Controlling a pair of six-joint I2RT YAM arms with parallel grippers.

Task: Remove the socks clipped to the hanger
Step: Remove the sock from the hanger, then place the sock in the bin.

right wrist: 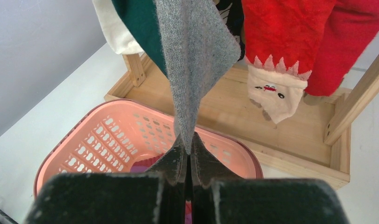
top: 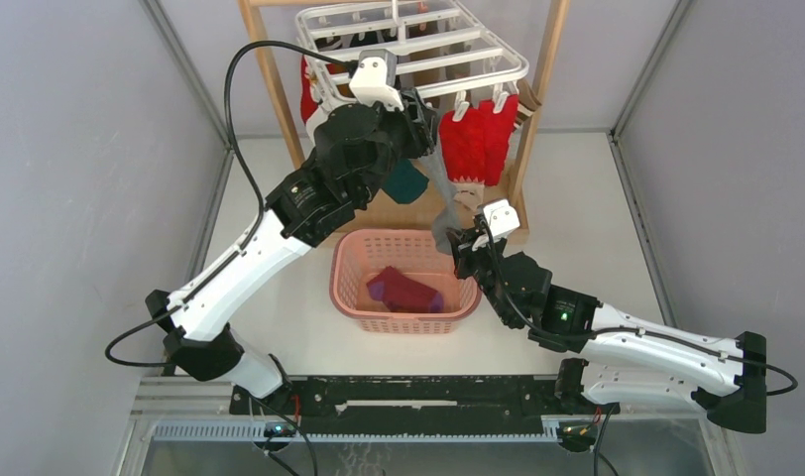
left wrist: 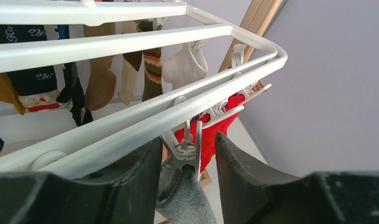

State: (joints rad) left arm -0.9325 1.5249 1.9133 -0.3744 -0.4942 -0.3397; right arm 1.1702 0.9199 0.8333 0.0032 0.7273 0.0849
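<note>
Gripping the lower end of a grey sock (right wrist: 197, 51), the right gripper (right wrist: 187, 142) has both fingers pressed together on the fabric, just above the far rim of a pink basket (right wrist: 85, 140). From that grip the sock runs stretched, up and to the left, to a white clip (left wrist: 186, 148) hanging under the near bar of the hanger (left wrist: 131, 119). The left gripper (left wrist: 187, 156) stands spread, one finger on each side of that clip; contact with the clip cannot be confirmed. A dark green sock (right wrist: 136, 28) hangs just beside the grey one. Red socks (top: 478, 139) are clipped at the hanger's right end, one with a pale cuff bearing a small motif. Navy, brown, striped and white socks (left wrist: 101, 70) hang from the rear bars in the left wrist view. A magenta sock (top: 408, 290) lies in the basket. The hanger hangs inside a light wooden rack (top: 275, 79), whose base tray sits directly behind the basket.
</note>
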